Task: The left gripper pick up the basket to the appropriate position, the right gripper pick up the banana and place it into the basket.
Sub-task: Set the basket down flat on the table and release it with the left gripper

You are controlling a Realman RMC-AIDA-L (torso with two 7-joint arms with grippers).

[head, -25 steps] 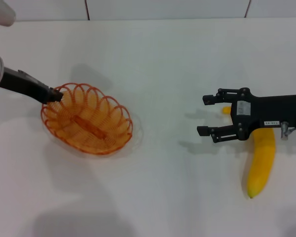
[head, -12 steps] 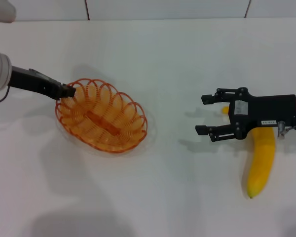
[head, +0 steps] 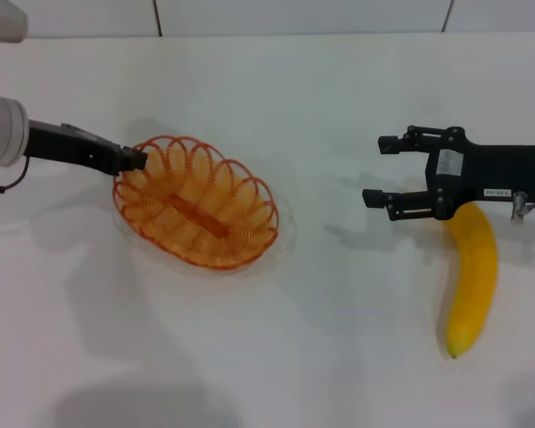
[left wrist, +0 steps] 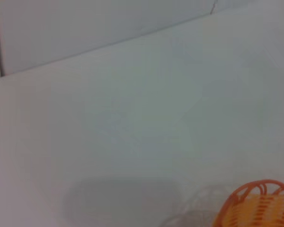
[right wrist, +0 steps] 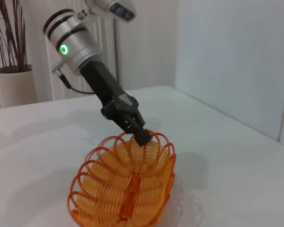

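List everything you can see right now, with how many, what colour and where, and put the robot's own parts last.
basket: one, orange wire, on the table's left half, gripped at its rim.
banana: one, yellow, lying on the table at the right, its upper end under the right gripper.
table: one, white, under everything.
plant pot: one, cream, with bare twigs, in the background of the right wrist view.
left gripper: one, black, on a grey arm with a green ring light, shut on the basket's far-left rim.
right gripper: one, black with a white label, open, above the banana's upper end, holding nothing.
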